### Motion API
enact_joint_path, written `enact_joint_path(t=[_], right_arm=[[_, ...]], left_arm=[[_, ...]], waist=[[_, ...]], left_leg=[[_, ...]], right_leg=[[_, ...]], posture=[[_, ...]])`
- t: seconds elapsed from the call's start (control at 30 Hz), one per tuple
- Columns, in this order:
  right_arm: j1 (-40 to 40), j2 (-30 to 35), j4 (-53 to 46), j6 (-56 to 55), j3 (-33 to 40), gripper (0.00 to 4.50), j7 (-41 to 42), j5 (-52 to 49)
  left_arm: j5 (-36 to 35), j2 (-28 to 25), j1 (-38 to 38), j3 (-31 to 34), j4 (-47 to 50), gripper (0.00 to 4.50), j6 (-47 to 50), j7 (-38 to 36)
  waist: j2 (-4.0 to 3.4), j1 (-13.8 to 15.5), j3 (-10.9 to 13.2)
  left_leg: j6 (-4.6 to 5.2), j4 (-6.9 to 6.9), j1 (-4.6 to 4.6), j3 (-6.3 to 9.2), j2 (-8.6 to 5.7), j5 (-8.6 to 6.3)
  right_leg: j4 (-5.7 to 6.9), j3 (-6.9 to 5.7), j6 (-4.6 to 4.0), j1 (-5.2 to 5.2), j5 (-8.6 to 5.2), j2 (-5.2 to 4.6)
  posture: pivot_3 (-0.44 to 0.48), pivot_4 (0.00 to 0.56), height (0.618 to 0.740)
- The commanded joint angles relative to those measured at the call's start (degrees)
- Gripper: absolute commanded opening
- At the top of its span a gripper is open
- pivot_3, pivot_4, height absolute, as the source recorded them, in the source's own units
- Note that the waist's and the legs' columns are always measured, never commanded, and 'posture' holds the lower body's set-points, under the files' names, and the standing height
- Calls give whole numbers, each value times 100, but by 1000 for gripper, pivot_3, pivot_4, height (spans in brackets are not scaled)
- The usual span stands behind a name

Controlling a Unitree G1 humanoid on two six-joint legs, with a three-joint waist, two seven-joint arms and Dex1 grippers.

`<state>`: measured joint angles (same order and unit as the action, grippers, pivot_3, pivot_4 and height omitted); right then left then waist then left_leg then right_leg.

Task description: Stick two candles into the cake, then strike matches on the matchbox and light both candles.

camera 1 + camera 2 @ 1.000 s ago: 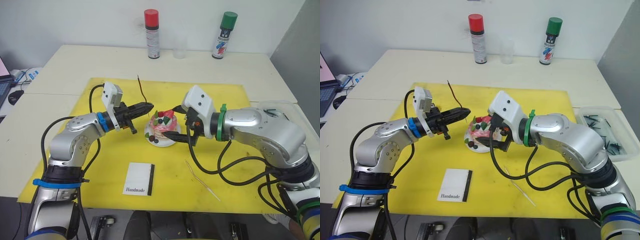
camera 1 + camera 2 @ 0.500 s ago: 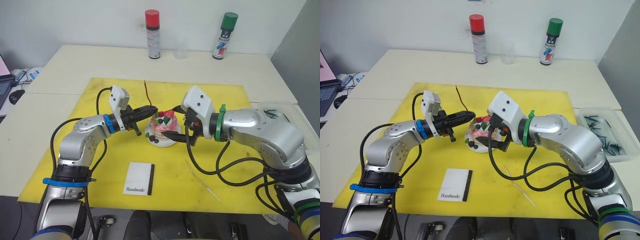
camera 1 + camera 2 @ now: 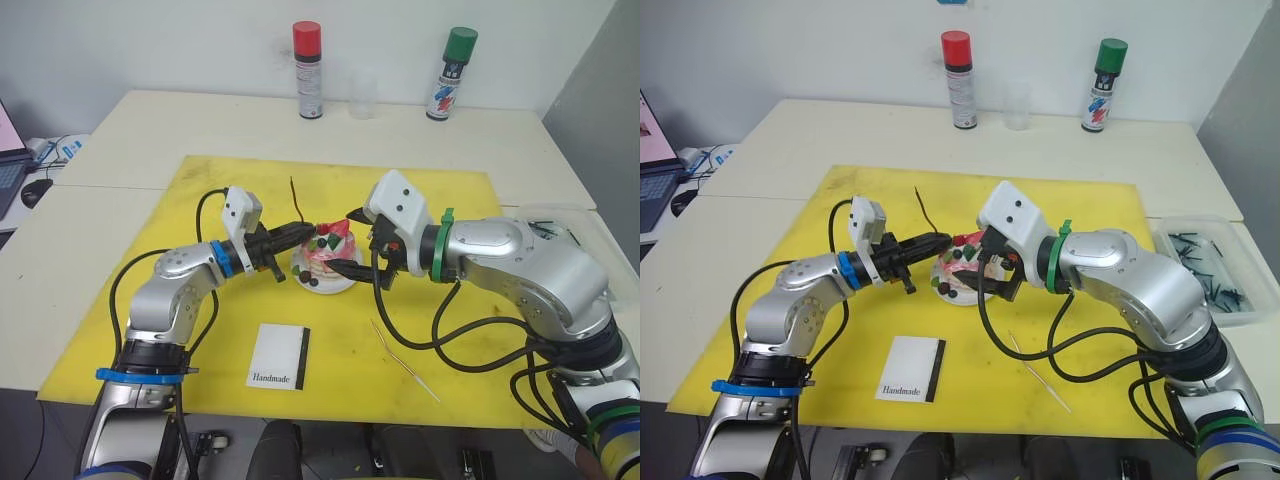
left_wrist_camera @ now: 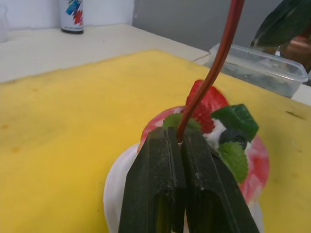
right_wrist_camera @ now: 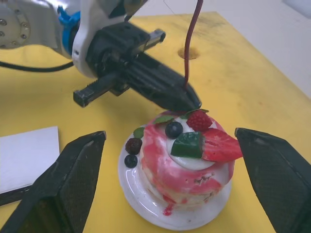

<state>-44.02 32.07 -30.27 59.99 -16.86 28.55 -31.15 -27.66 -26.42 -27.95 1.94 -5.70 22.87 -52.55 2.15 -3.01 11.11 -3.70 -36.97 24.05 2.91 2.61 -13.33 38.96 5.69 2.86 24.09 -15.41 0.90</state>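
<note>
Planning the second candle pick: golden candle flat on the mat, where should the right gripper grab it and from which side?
Judging by its pose, take the golden candle near mid-length, from straight above, fingers across its axis. It lies flat and diagonal on the yellow mat, thin and slightly wavy, so no side approach gets under it. The right gripper is open, straddling the cake.

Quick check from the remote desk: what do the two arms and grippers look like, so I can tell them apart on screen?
Both arms are silver-grey metal with looping black cables and a white camera block at each wrist. The left arm carries blue bands, the right arm green ones. The left gripper and the right gripper each have two black tapered fingers.
</note>
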Motion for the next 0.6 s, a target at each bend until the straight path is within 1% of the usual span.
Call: enact_joint_path(t=[0.03,0.17,0.23,0.33,0.47,0.6], right_arm=[[20,-64,-124,-202,200,4461,-40,160],[66,-91,-133,-210,232,4461,-28,230],[73,-114,-120,-211,245,4500,-33,260],[85,-154,-119,-201,256,4500,-32,306],[102,-200,-135,-177,289,4500,-25,347],[117,-327,-143,-155,405,4500,-109,328]], left_arm=[[128,128,77,5,-141,0,-174,133],[152,232,38,50,-201,0,-247,253],[109,205,32,52,-206,694,-232,145],[23,143,46,120,-151,1472,-173,54],[-86,-50,101,296,10,2670,-55,6],[-142,-324,173,483,153,4046,46,-20]], waist=[[0,5,0],[0,10,0],[0,10,0],[0,9,0],[0,3,0],[-1,-7,0]], left_leg=[[0,0,-1,0,0,0],[0,0,-4,1,0,1],[0,-1,-6,1,0,1],[0,0,-7,2,0,2],[0,1,-6,2,0,1],[0,4,-6,2,1,1]], right_leg=[[1,0,0,-1,0,0],[2,0,1,-3,0,0],[4,0,1,-3,0,0],[5,-2,1,-4,0,1],[4,-2,-1,-3,1,1],[3,-3,-5,-1,1,1]], posture=[[0,150,733],[0,150,733],[0,150,733],[0,150,733],[0,150,733],[0,150,733]])
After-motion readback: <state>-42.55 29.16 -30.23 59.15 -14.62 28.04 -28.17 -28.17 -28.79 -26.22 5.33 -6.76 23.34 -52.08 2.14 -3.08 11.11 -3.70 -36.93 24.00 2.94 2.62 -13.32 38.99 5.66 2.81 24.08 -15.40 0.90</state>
